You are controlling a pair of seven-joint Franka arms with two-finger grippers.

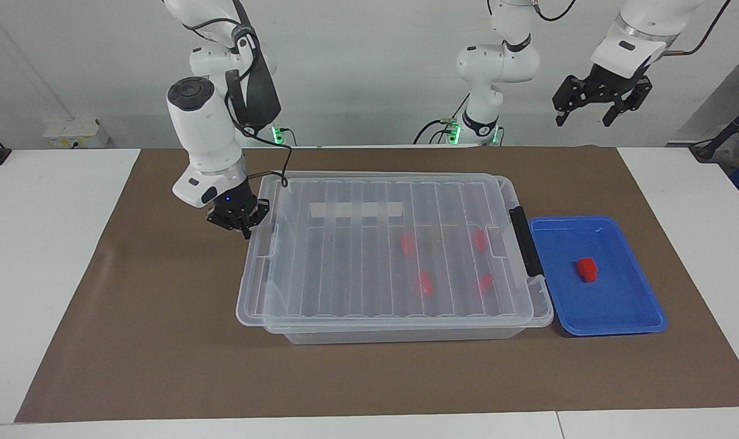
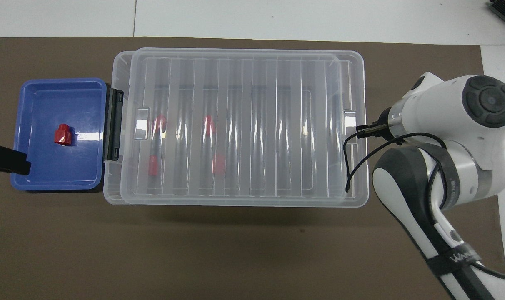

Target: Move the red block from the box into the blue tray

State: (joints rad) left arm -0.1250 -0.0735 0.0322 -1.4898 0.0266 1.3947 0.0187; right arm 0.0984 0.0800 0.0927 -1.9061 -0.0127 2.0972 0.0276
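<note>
Red block [image 1: 586,269] already in blue tray [image 1: 625,317]. Right pincer [image 1: 240,221] low at box [image 1: 381,323] lid end, spread unreadable. Left pincer [image 1: 602,100] waits high, wide. Next, likely: seat lid.

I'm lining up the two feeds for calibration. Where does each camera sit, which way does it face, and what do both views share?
Facing view: high across the table, looking at the robots; shows both arms, the right gripper low at the large transparent plastic box, the left gripper raised, waiting.
Overhead view: high above the robots' end, looking forward and steeply down; shows the right arm and the left gripper's black edge.
Shared: the box, the shallow blue plastic tray beside its handle end, one small red plastic block in it.
</note>
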